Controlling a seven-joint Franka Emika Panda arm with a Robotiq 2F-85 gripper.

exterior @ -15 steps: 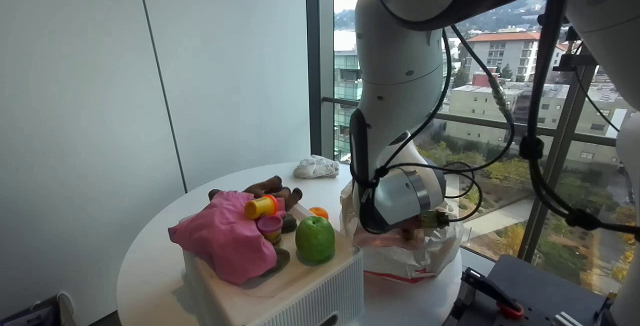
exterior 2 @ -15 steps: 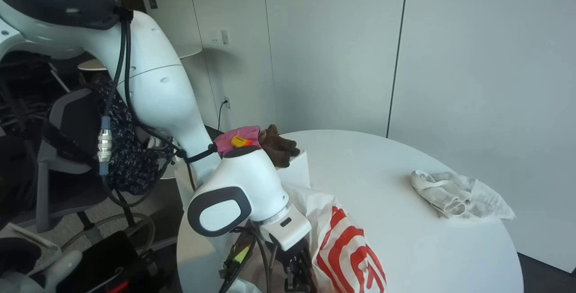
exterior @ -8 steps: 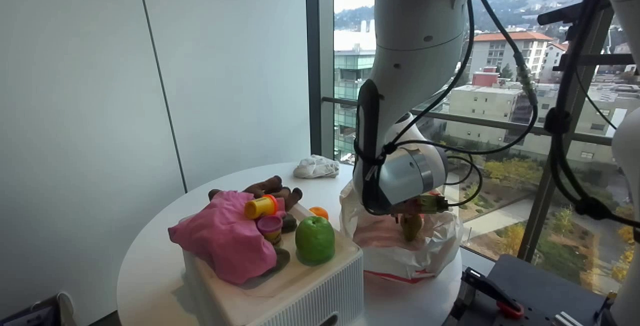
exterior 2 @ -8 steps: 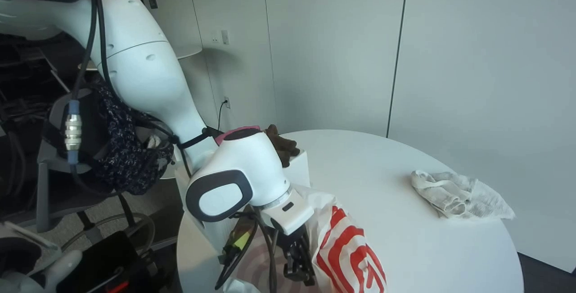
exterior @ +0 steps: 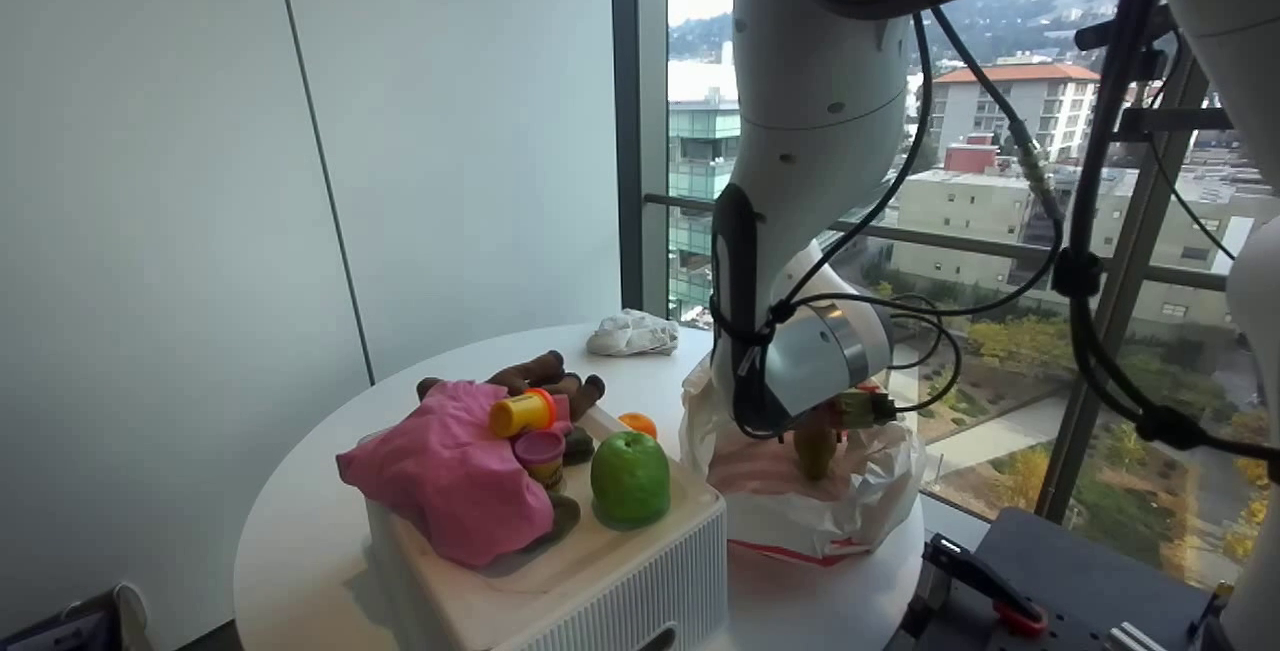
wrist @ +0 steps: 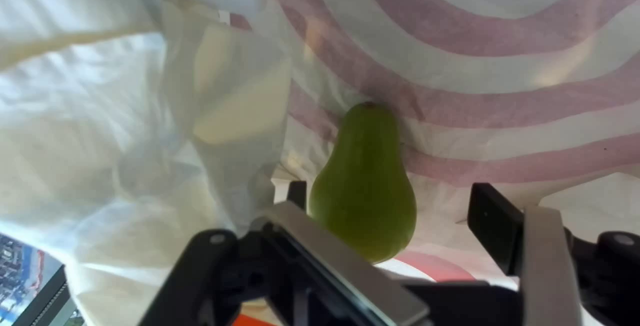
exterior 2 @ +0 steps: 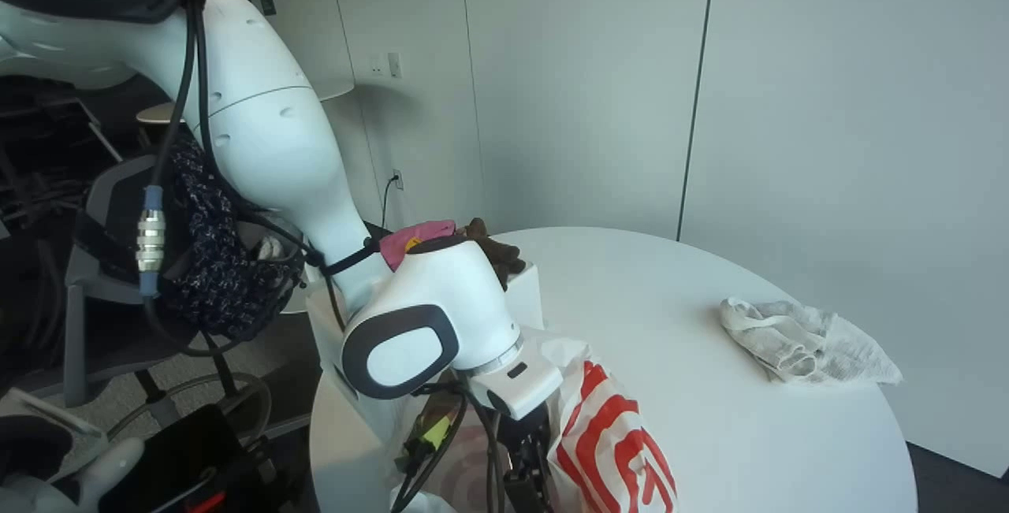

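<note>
In the wrist view my gripper (wrist: 394, 206) stands open, one finger on each side of a green pear (wrist: 365, 176). The pear is close beside the left fingertip; a wide gap parts it from the right fingertip. Its narrow end points away from my palm. Below and around is a white plastic bag (wrist: 500, 75) with faded red rings. In an exterior view the pear (exterior: 815, 456) shows under the gripper, within the mouth of the bag (exterior: 870, 521). Whether the pear rests on the bag I cannot tell. In an exterior view the hand (exterior 2: 520, 450) is partly hidden by cables.
Beside the bag is a white box (exterior: 640, 561) bearing a green fruit (exterior: 630, 479), a pink cloth (exterior: 460, 471), a yellow tub (exterior: 520, 414) and a purple-lidded tub (exterior: 541, 461). An orange (exterior: 638, 423) sits behind it. A crumpled white cloth (exterior 2: 804, 340) lies on the round table (exterior 2: 709, 434).
The arm rose, then dipped slightly and shifted a little. My jaws have spread apart. The pear, mostly hidden a second ago, now shows below the gripper.
</note>
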